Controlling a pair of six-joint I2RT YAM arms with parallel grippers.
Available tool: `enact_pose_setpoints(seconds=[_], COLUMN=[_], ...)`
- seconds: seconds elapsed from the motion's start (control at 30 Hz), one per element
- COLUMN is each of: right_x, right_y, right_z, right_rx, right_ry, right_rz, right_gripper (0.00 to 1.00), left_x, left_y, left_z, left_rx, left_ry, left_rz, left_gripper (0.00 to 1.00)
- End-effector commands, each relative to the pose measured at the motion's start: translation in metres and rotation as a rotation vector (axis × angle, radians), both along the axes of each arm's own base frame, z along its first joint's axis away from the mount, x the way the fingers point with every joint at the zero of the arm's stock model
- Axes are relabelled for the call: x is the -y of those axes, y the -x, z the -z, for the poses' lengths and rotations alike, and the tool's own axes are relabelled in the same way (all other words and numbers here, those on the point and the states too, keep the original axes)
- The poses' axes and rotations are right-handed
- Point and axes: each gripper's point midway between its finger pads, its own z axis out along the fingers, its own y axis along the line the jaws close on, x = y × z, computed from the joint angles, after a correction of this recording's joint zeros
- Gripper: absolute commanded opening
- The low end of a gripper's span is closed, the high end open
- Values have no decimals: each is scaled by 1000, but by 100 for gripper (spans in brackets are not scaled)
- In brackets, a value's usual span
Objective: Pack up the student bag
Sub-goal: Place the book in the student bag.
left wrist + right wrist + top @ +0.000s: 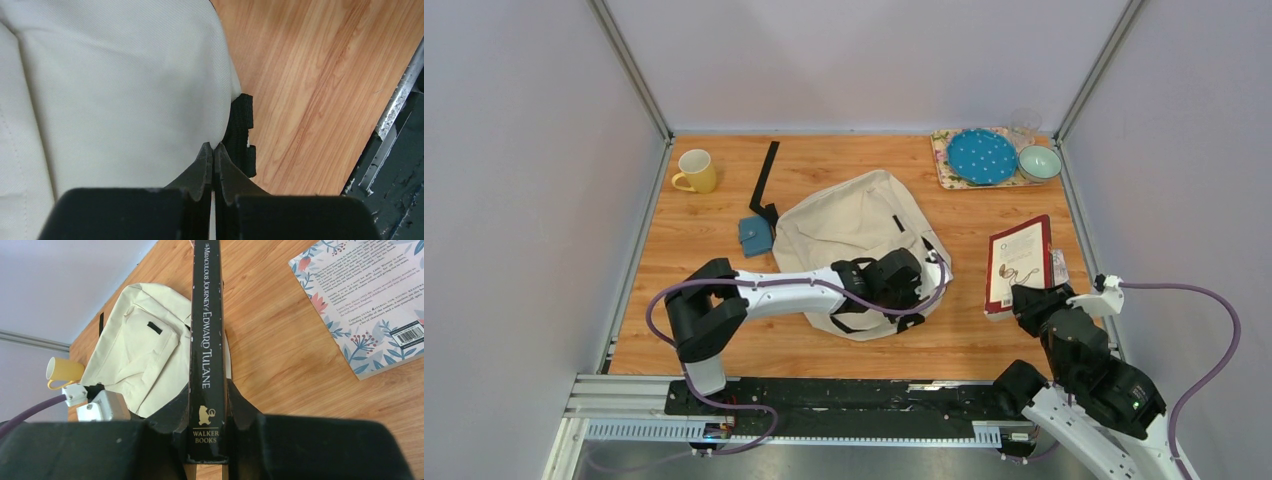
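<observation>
Pinching the student bag [844, 225] by its near hem on the desk [724, 220] with the left gripper [213, 150], clamping a book [206, 315] in the right gripper [207, 395], risking cloth slipping free and the book jamming at a slack mouth

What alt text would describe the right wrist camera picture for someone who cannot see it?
The right end effector grips a black-spined book, "The Miraculous Journey of Edward Tulane", above a wooden table. Beyond lie a cream fabric backpack and a yellow mug at left, a floral-covered paperback at right.
</observation>
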Motion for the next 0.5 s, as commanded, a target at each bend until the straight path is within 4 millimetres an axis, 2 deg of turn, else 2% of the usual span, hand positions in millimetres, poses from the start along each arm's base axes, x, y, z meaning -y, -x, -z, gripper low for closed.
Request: enact_pose_setpoints(seconds=[0.0,0.2,0.3,0.47], right_x=[1,-2,-4,-5], right_y=[-1,-1,-1,-1], right_z=[-17,-11,-10,-7], right_rx=[58,41,35,29], right_ry=[-59,-67,-73,-72], right_rz=[17,5,0,0], right_gripper=[0,0,0,0], left_x=[9,1,-1,5], left_y=[-20,-37,-39,-21], left_z=[-63,-85,-94,-90], left_rx=[123,99,55,-102], left_ry=[114,168,216,259], left_rz=[-38,-73,-77,3], left_gripper=[0,0,0,0])
